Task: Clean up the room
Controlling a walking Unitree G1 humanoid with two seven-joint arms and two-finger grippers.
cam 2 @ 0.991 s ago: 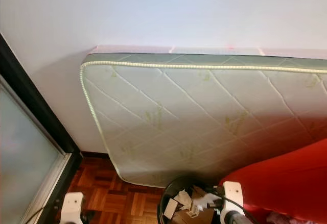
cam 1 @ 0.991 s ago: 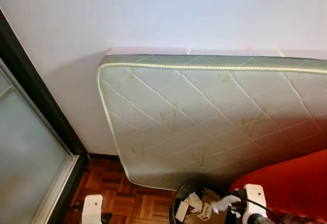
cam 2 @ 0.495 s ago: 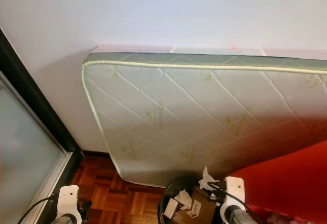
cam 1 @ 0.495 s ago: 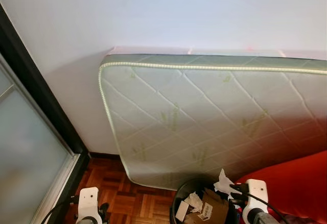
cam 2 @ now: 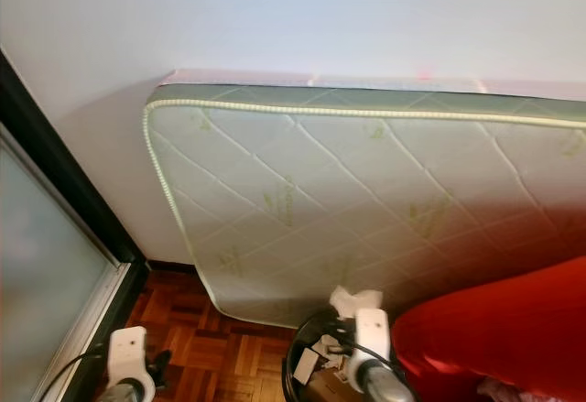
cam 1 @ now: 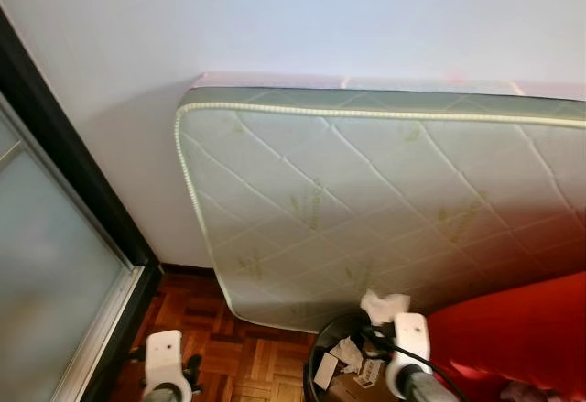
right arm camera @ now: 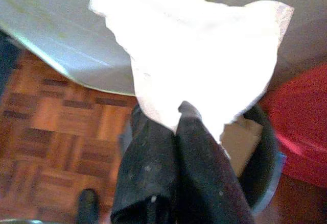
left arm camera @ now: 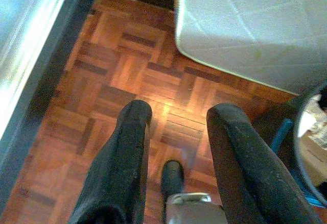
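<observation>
Nearest, I am pinching a crumpled white tissue [right arm camera: 199, 66] between the pressed-together fingers of my right gripper [cam 1: 377, 318], holding it just above the far rim of the black bin [cam 1: 326, 352] of cardboard scraps so that it can drop inside. My left gripper [left arm camera: 179, 147] is hanging spread and idle over the parquet floor [left arm camera: 122, 81] to the left. Farther back, a quilted mattress [cam 1: 366, 201] is leaning against the wall [cam 1: 275, 17], with something red [cam 1: 513, 329] lying near on the right.

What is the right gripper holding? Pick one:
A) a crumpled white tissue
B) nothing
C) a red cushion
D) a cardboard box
A: the right gripper is shut on a crumpled white tissue, held above the black trash bin.
</observation>
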